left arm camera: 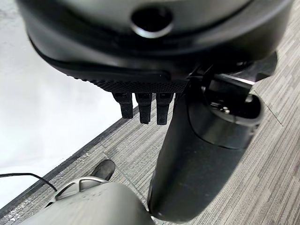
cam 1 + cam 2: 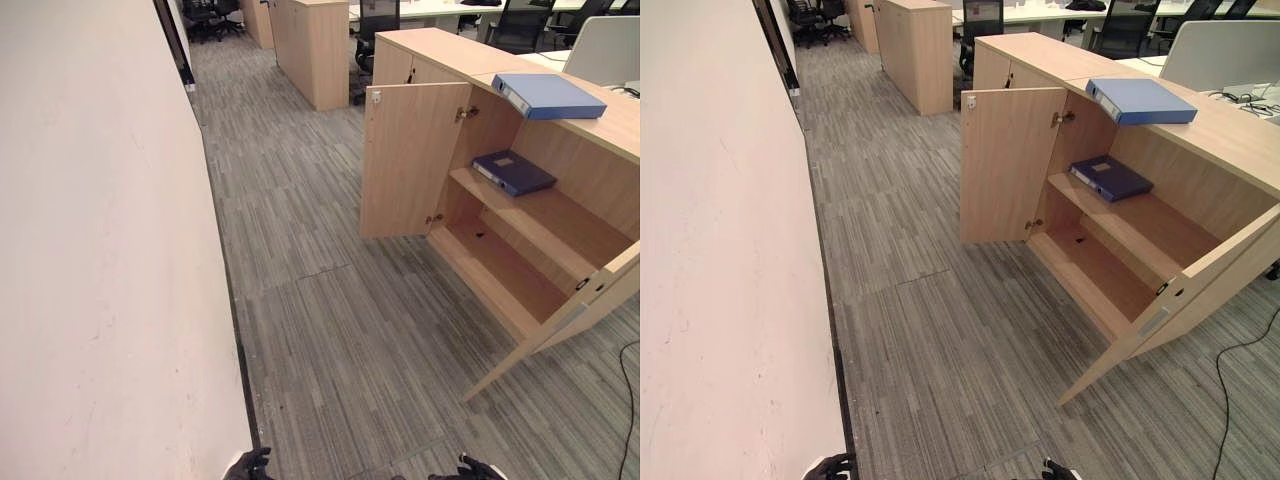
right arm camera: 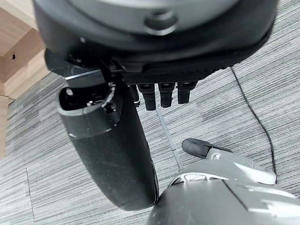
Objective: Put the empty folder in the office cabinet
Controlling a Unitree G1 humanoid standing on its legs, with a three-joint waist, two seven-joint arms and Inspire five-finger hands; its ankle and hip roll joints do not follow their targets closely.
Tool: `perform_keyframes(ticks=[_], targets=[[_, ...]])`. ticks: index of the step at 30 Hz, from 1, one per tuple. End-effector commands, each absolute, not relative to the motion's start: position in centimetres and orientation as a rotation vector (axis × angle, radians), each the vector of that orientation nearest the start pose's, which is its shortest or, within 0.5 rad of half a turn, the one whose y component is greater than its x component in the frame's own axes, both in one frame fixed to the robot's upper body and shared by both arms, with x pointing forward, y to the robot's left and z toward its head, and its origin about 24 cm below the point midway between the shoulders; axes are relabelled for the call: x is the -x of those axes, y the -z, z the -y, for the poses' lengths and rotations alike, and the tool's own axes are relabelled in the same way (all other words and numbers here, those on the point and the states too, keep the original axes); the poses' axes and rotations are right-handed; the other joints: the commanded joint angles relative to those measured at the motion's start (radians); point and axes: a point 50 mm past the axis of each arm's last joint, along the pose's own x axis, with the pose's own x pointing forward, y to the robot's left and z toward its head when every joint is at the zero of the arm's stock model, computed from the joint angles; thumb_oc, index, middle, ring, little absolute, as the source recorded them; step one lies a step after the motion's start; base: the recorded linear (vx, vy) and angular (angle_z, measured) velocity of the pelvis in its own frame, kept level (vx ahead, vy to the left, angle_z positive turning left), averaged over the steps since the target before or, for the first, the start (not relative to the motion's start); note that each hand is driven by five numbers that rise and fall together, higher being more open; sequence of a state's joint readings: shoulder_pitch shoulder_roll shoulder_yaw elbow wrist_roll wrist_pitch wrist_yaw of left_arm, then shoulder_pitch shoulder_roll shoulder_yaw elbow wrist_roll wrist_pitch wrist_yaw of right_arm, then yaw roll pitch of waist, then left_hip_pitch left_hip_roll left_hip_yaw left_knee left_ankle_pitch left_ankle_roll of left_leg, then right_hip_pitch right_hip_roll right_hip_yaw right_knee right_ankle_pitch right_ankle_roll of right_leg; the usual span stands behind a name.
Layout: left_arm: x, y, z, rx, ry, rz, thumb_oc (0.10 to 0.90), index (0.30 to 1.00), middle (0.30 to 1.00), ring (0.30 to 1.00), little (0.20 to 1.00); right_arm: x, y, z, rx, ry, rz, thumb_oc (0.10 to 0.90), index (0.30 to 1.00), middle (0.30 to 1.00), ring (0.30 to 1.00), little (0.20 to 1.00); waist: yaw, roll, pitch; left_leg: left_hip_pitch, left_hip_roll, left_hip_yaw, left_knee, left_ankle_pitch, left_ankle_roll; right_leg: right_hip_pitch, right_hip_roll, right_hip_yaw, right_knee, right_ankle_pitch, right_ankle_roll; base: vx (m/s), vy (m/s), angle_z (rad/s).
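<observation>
Two folders upper right: light blue one (image 2: 550, 95) atop cabinet (image 2: 440, 55), dark one (image 2: 513, 171) on shelf (image 2: 560, 225). Doors open. Left hand (image 1: 143, 105) and right hand (image 3: 159, 93) fingers straight, holding nothing.

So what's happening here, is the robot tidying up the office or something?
Nothing is being handled at this moment. The cabinet stands with both doors open. A dark blue folder lies flat on its upper shelf, and a lighter blue folder lies on the cabinet's top. The left robot hand and the right robot hand hang low over the grey carpet, fingers straight, holding nothing, some way from the cabinet.
</observation>
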State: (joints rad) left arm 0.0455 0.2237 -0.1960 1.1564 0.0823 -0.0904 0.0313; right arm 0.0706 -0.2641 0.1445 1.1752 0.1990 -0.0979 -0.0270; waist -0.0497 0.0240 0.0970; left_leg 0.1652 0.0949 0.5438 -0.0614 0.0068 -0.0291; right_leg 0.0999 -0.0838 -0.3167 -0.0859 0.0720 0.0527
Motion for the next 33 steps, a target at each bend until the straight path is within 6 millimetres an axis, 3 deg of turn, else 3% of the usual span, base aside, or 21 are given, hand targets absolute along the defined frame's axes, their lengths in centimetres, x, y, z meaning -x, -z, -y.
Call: perform_keyframes(ticks=[1, 33], targets=[[-12.24, 14.96, -22.25, -0.403, 0.096, -1.009, 0.800, 0.900, 0.900, 0.900, 0.900, -9.85, 15.10, 25.56, 0.217, 0.164, -1.103, 0.800, 0.900, 0.900, 0.900, 0.900, 0.003, -0.011, 0.024, 0.064, 0.058, -0.035, -0.025, 0.018, -0.090, 0.050, -0.068, -0.018, 0.020, -0.062, 0.117, 0.00, 0.000, 0.00], [-11.60, 15.33, -22.24, -0.425, 0.086, -1.046, 0.800, 0.900, 0.900, 0.900, 0.900, -8.94, 15.63, 24.68, 0.202, 0.150, -1.140, 0.800, 0.900, 0.900, 0.900, 0.900, 0.008, -0.017, 0.020, 0.066, 0.065, -0.059, -0.026, 0.024, -0.093, 0.060, -0.056, -0.020, 0.021, -0.074, 0.105, 0.00, 0.000, 0.00]])
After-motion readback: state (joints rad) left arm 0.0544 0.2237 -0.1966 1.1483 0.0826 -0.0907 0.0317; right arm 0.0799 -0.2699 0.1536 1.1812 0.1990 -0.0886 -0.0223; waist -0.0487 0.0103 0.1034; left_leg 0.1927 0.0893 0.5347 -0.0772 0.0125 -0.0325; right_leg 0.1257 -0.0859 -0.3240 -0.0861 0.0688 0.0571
